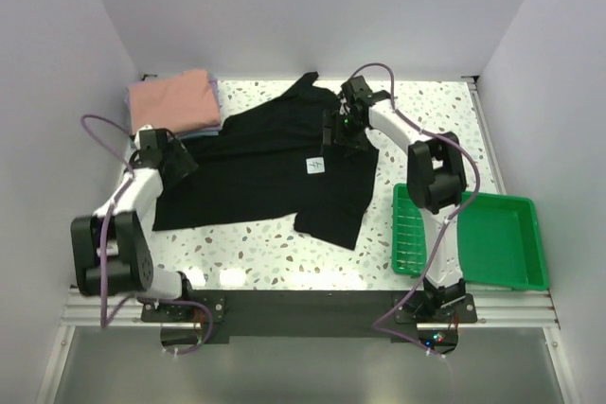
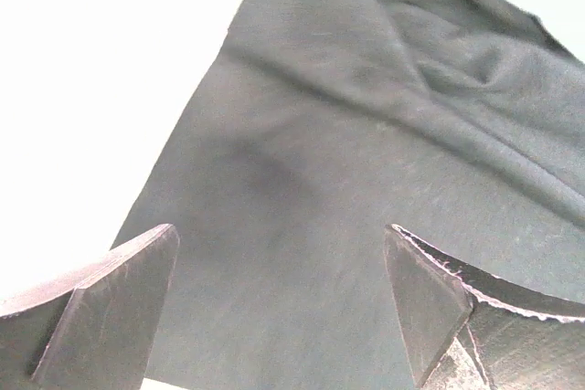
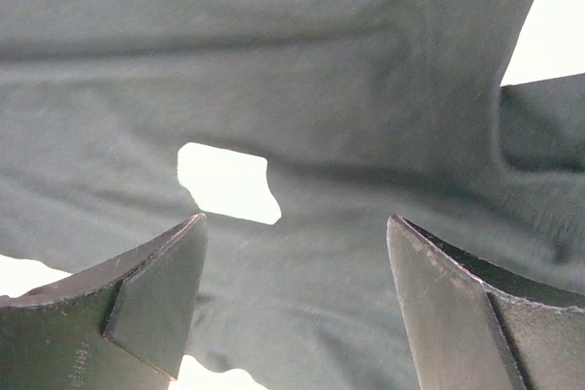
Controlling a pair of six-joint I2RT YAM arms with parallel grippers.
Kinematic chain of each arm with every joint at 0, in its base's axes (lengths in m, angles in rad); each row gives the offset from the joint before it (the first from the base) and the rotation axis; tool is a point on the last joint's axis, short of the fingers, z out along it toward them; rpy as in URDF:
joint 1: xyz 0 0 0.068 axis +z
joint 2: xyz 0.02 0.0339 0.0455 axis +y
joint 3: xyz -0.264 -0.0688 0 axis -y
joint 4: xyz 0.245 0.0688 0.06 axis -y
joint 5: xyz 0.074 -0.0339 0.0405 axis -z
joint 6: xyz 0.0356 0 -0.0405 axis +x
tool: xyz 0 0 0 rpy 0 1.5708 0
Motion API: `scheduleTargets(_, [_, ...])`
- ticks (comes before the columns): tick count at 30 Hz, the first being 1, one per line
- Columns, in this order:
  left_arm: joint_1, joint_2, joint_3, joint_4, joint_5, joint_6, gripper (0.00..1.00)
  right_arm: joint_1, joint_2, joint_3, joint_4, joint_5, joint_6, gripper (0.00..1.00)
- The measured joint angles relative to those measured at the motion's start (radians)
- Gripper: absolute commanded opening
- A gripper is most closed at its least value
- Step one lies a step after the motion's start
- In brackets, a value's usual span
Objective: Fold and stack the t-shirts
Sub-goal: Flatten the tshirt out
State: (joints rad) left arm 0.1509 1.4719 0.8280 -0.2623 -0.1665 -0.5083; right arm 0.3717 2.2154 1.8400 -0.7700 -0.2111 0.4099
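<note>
Left hand (image 2: 281,244) wide open, low over left edge of black shirt (image 1: 256,172). Pink shirt (image 1: 173,101) folded at back left of bench (image 1: 256,253). Black shirt spread out mid-bench. Right hand (image 3: 297,226) wide open over it, near white tag (image 1: 317,166).

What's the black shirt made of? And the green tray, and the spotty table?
The black t-shirt looks like soft, matte knit cloth, maybe cotton: it wrinkles and lies limp. The green tray looks like hard, slightly shiny plastic, with a gridded side wall. The table is white with dark flecks, like polished stone or a stone-look laminate; the pictures don't show which.
</note>
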Motion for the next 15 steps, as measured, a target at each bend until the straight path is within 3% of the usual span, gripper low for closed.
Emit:
scheduleTargets(7, [0.06,-0.375,-0.112,-0.197,-0.159,-0.112,0.91,-0.001,-0.296,-0.235,0.01,-0.065,-0.008,0.82])
scheduleTargets(11, [0.103,-0.356,-0.173,-0.262,-0.159,-0.184,0.82,-0.001,-0.468,-0.378,0.016,-0.077,-0.02,0.82])
scheduleTargets(15, [0.148,-0.328,-0.227,-0.299,-0.152,-0.218,0.66,-0.001,-0.523,-0.467,0.016,-0.087,-0.036,0.82])
